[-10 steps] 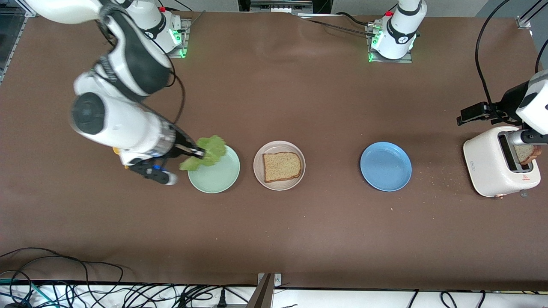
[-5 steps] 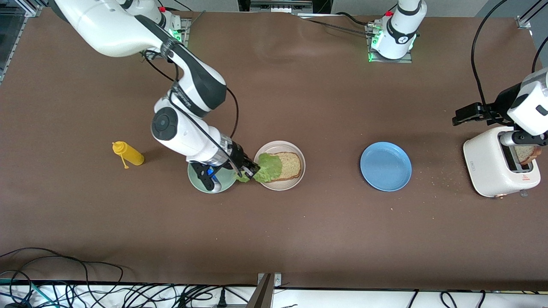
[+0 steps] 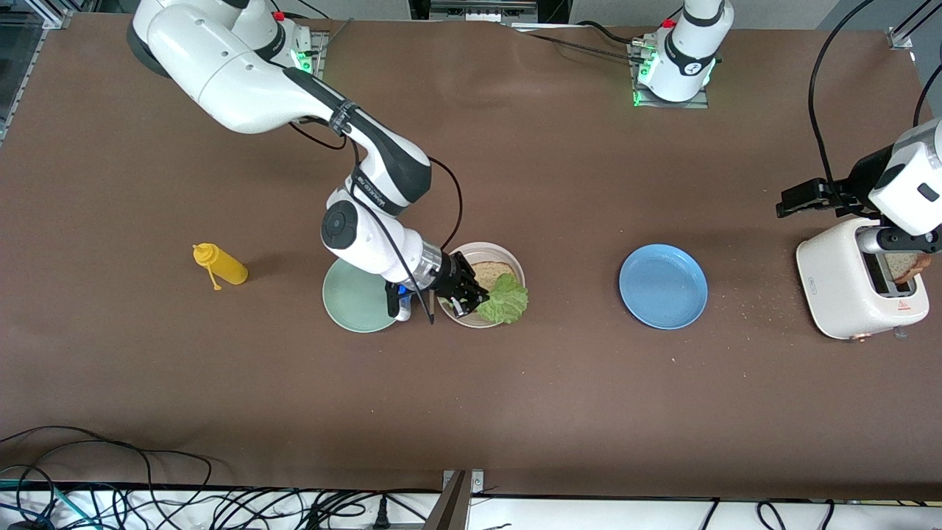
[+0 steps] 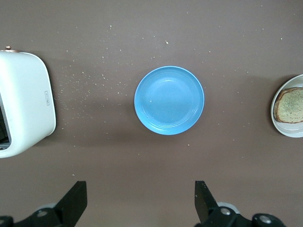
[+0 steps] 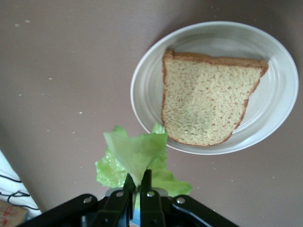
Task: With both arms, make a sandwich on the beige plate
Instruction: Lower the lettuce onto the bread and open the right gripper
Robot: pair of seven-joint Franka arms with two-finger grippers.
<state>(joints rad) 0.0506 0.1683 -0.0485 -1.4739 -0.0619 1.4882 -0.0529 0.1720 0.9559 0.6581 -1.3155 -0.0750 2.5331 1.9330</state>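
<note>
Beige plate (image 3: 515, 259) sits mid-frame in the front view, between the green plate (image 3: 353, 298) and the blue plate (image 3: 663, 286). One bread slice (image 3: 489, 271) lies on it. Lettuce leaf (image 3: 505, 299) hangs over the plate's lower edge, pinched in the right gripper (image 3: 471, 298); fingers are closed tight on the leaf's stem end, clearest in the right wrist view (image 5: 137, 156). Leaf is not yet released and not centred on the bread.

Progress: base slice done, lettuce in transit, top slice left. Second slice (image 3: 907, 265) sticks up from the toaster (image 3: 839, 280) at the frame's right edge.

Right arm reaches from upper left down to centre, wrist low and angled toward the plate. Left gripper (image 4: 139, 203) is over the tabletop near the toaster at frame right, fingers spread wide, holding nothing. A yellow squeeze bottle (image 3: 219, 266) lies at mid-left, unused.
</note>
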